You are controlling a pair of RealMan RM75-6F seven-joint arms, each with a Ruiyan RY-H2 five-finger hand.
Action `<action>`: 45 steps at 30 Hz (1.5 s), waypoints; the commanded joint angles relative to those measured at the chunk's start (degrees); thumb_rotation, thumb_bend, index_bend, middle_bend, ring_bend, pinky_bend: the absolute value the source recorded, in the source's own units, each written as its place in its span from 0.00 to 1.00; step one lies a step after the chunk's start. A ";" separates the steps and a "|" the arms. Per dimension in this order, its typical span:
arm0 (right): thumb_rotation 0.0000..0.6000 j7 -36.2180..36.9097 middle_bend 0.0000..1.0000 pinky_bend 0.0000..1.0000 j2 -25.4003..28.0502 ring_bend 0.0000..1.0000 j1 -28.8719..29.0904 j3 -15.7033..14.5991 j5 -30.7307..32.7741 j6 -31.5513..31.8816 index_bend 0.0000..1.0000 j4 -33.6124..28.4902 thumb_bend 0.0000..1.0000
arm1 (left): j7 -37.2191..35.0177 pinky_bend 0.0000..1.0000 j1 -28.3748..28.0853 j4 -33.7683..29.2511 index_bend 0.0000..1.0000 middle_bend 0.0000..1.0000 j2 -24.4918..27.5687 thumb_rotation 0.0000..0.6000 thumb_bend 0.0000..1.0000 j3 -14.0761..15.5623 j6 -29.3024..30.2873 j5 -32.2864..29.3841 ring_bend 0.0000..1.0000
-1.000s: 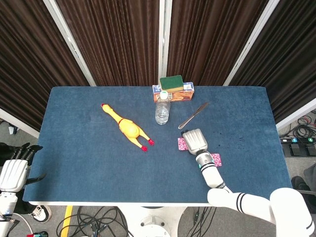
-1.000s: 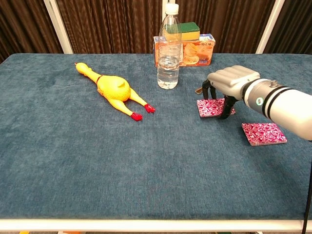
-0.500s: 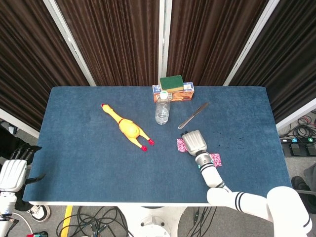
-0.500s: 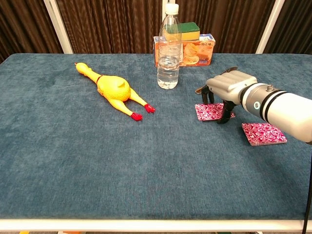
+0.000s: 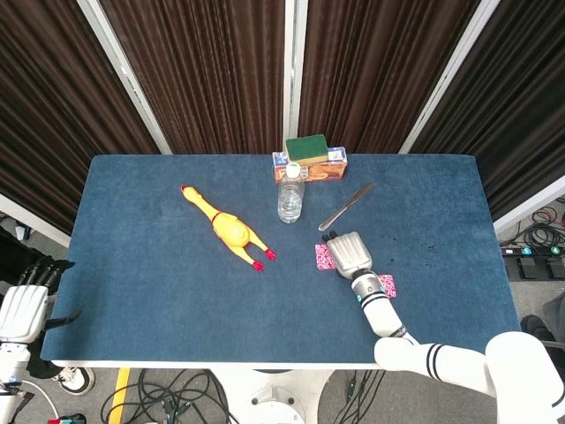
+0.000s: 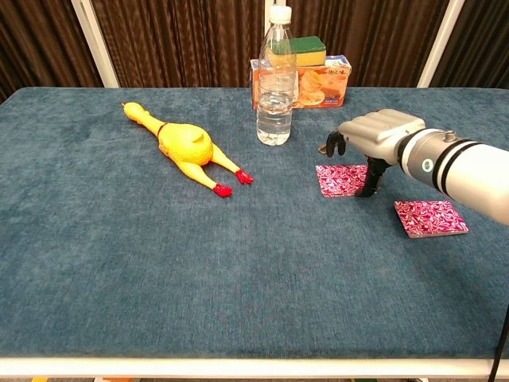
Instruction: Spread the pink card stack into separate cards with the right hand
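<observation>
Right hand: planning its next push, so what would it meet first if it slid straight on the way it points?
Judging roughly, the right hand points toward the butter knife; depth is unclear.

The right arm reaches over the bench point(image 5: 159, 291) from its front right corner, forearm sloping up toward the middle. The right hand point(image 6: 372, 143) hangs palm down, knuckles on top, its dark fingers point(image 6: 371, 177) pointing downward, one tip touching a pink card point(image 6: 340, 180). The left hand point(image 5: 26, 300) sits off the bench's front left corner, above its level, fingers apart, holding nothing.
</observation>
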 commanded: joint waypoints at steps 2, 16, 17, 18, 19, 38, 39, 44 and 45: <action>1.00 0.63 0.26 0.78 2.91 0.72 -1.24 -0.93 -1.47 2.18 0.24 -4.16 0.10 | 0.04 0.18 0.02 -0.10 0.19 0.19 0.06 1.00 0.03 -0.02 0.00 -0.03 0.09; 1.00 3.84 0.27 0.78 17.77 0.72 -7.59 -9.37 -5.88 3.01 0.25 -16.91 0.08 | 0.77 0.18 -0.15 -0.70 0.19 0.19 0.07 1.00 0.03 0.09 -0.31 0.10 0.09; 1.00 4.31 0.27 0.78 18.00 0.72 -7.97 -9.78 -6.48 3.12 0.25 -16.98 0.08 | 0.85 0.18 -0.16 -0.72 0.19 0.19 0.05 1.00 0.03 0.11 -0.34 0.13 0.09; 1.00 5.22 0.27 0.78 18.18 0.72 -8.48 -10.15 -7.23 3.19 0.25 -17.04 0.08 | 0.95 0.18 -0.18 -0.80 0.19 0.19 0.02 1.00 0.03 0.14 -0.34 0.18 0.09; 1.00 6.01 0.27 0.78 18.24 0.72 -8.85 -10.37 -7.78 3.18 0.25 -17.01 0.08 | 1.02 0.18 -0.19 -0.90 0.19 0.19 0.04 1.00 0.03 0.16 -0.31 0.24 0.09; 1.00 12.20 0.29 0.78 14.70 0.71 -12.27 -10.71 -13.50 3.19 0.28 -10.52 0.08 | 1.32 0.18 -0.11 -0.84 0.19 0.19 -0.12 1.00 0.03 0.34 -0.46 0.21 0.09; 1.00 12.17 0.29 0.78 14.59 0.71 -12.29 -10.66 -13.59 3.11 0.28 -10.46 0.08 | 1.29 0.18 -0.12 -0.80 0.19 0.19 -0.15 1.00 0.03 0.35 -0.48 0.23 0.09; 1.00 11.52 0.30 0.78 14.08 0.71 -12.36 -10.37 -13.42 2.88 0.30 -10.18 0.09 | 1.21 0.18 -0.09 -0.64 0.19 0.19 -0.20 1.00 0.03 0.35 -0.42 0.25 0.09; 1.00 11.22 0.31 0.78 14.05 0.71 -12.35 -10.31 -13.13 2.74 0.30 -10.17 0.09 | 1.15 0.18 -0.10 -0.62 0.19 0.19 -0.18 1.00 0.04 0.33 -0.40 0.24 0.09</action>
